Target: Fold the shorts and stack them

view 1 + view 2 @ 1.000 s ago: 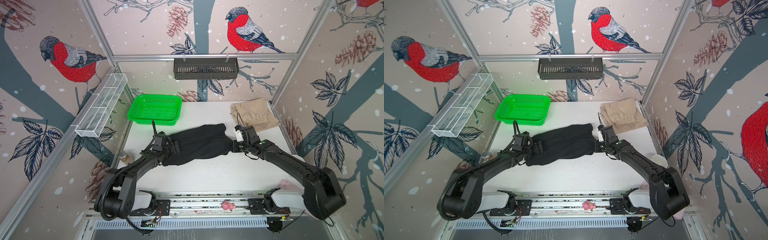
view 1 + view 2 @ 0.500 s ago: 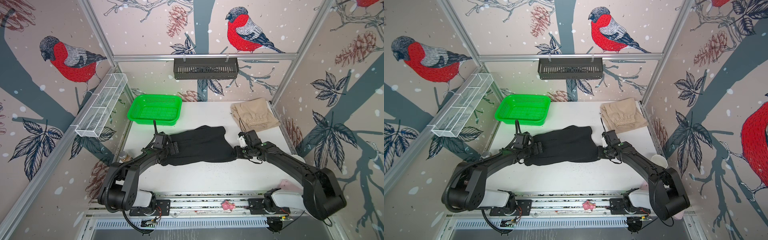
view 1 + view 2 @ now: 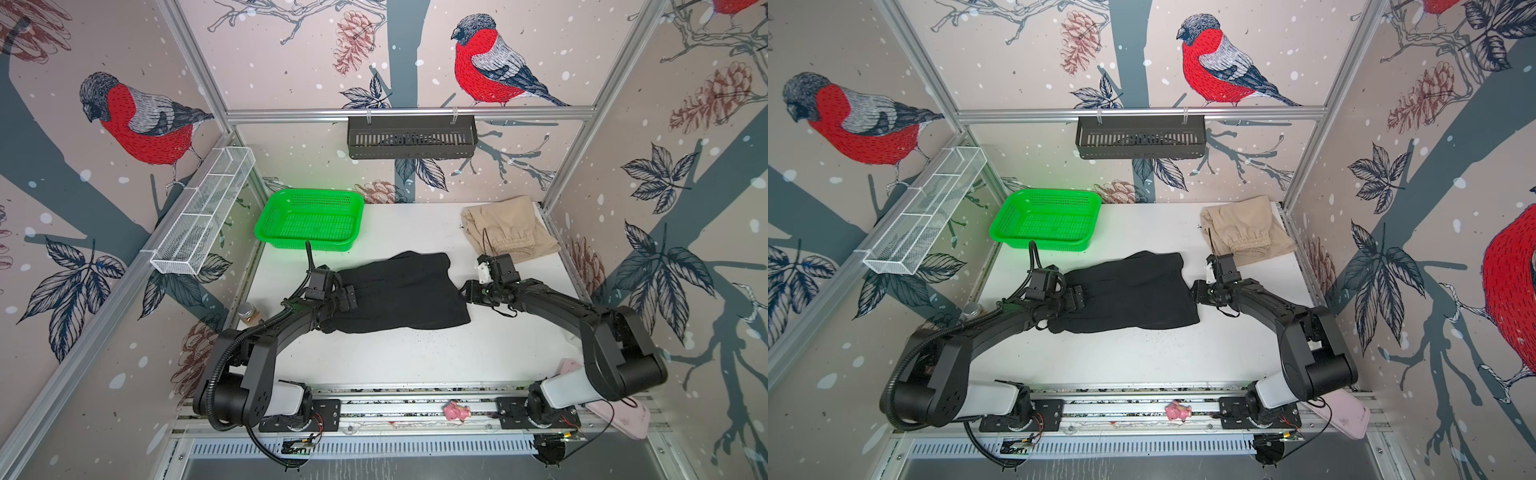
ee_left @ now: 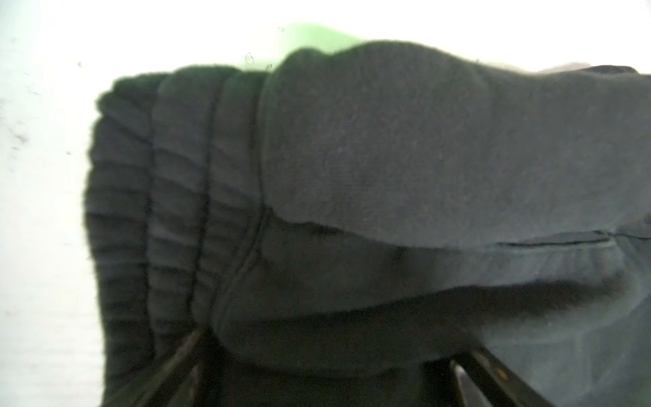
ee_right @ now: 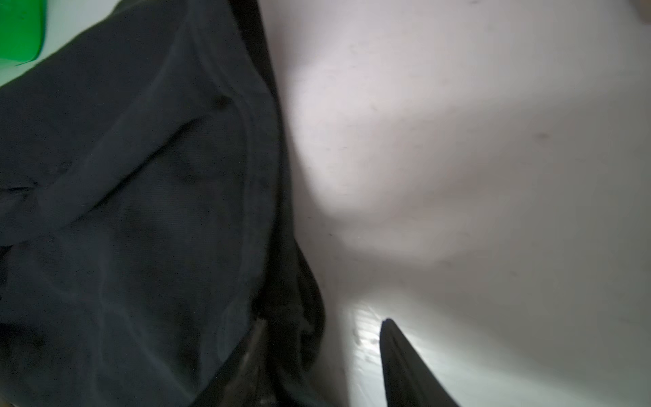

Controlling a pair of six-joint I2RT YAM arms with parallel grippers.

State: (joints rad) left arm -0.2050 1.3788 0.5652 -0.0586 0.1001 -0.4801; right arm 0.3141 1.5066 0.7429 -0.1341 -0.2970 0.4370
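Note:
The black shorts [image 3: 407, 291] [image 3: 1133, 293] lie spread across the middle of the white table [image 3: 415, 361], their ribbed waistband [image 4: 148, 211] at the left end. My left gripper [image 3: 347, 297] [image 4: 324, 380] rests low on that waistband end, open, jaws wide with cloth bulging between them. At the shorts' right hem my right gripper [image 3: 467, 291] [image 5: 322, 338] is open; one finger [image 5: 253, 352] is against the cloth edge and the other finger [image 5: 398, 359] is over bare table. The beige shorts [image 3: 507, 232] [image 3: 1246, 232] lie folded at the back right.
A green basket [image 3: 309, 224] stands at the back left. A white wire rack [image 3: 203, 216] hangs on the left wall and a black shelf [image 3: 411, 137] on the back wall. A small jar [image 3: 248, 312] sits at the table's left edge. A pink toy [image 3: 456, 411] lies on the front rail.
My right gripper has opened and let go of the black shorts' right edge. The cloth has settled flat on the table. The left gripper stays open on the waistband.

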